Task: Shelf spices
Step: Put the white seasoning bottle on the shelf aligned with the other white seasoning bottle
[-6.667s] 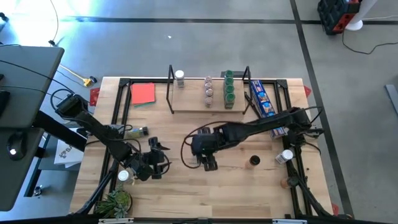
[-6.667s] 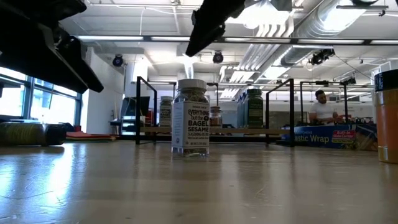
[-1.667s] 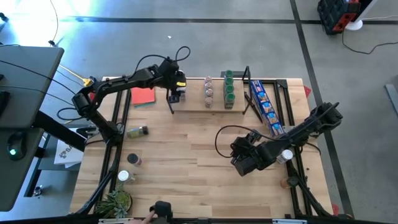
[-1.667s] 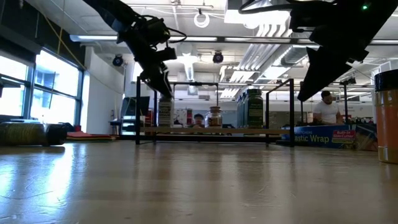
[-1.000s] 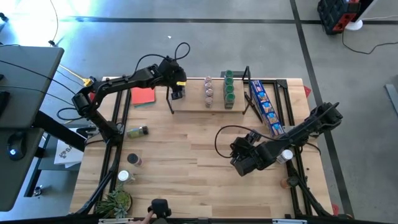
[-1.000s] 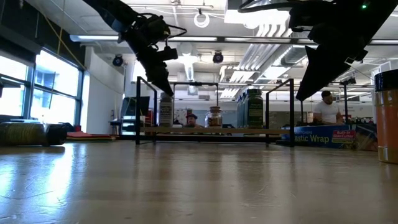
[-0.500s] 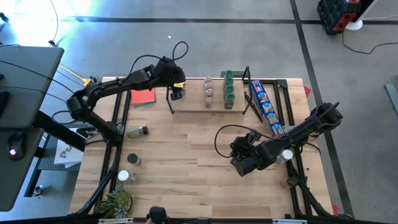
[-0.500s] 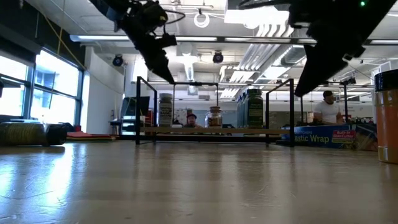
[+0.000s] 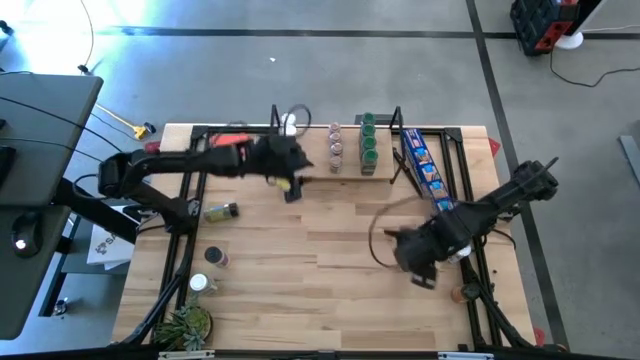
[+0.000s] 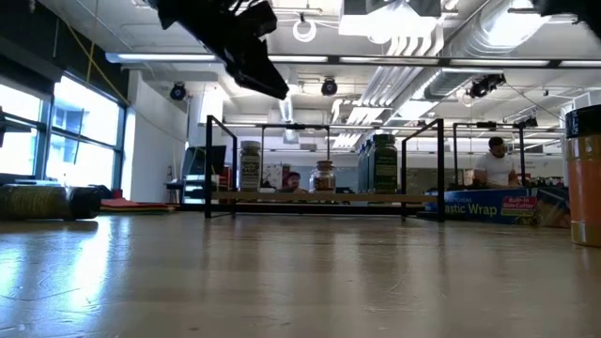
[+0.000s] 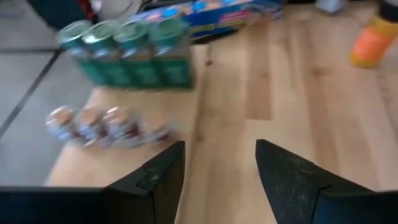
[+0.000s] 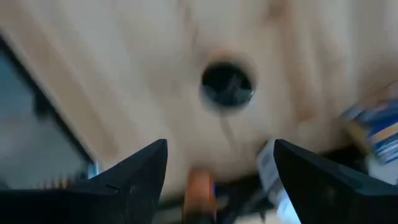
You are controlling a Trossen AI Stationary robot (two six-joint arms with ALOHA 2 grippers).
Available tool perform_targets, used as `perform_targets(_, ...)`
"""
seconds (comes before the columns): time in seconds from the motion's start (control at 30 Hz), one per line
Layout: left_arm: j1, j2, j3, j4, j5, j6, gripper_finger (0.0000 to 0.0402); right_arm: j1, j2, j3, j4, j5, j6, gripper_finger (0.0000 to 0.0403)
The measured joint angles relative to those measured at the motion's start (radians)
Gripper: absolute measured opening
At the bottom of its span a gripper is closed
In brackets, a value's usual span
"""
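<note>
Hovering near the front right, the right gripper (image 9: 420,268) is spreading empty fingers above a black-capped jar (image 12: 227,83). Loose jars (image 9: 212,256) are lying at the table's left edge, so shelving looks roughly half done. The left gripper (image 9: 290,188), parted and empty, is hanging before the wooden shelf (image 9: 310,172) carrying round glassy green-capped jars (image 9: 368,140).

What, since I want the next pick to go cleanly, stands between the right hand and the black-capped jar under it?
Nothing visible does. In the right wrist view the black-capped jar stands alone on bare table, straight ahead of the open right hand, with no other thing between them.
</note>
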Motion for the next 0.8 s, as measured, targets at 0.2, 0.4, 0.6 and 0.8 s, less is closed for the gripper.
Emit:
perform_targets(0.2,-0.153,0.0,-0.151,0.236,-0.102,-0.007,0.019,0.089,-0.008,-0.202,-0.086,-0.095,-0.211,0.0289)
perform_targets(0.4,-0.223,0.0,-0.236,0.323,-0.158,-0.007,0.019,0.089,-0.008,-0.351,-0.084,-0.121,-0.419,0.0289)
perform_targets(0.6,-0.233,0.0,-0.279,0.371,-0.16,-0.033,0.019,0.093,-0.01,-0.458,-0.083,-0.062,-0.517,0.0289)
perform_targets(0.8,-0.231,0.0,-0.306,0.414,-0.159,-0.033,0.019,0.099,-0.01,-0.551,-0.062,-0.084,-0.574,0.0288)
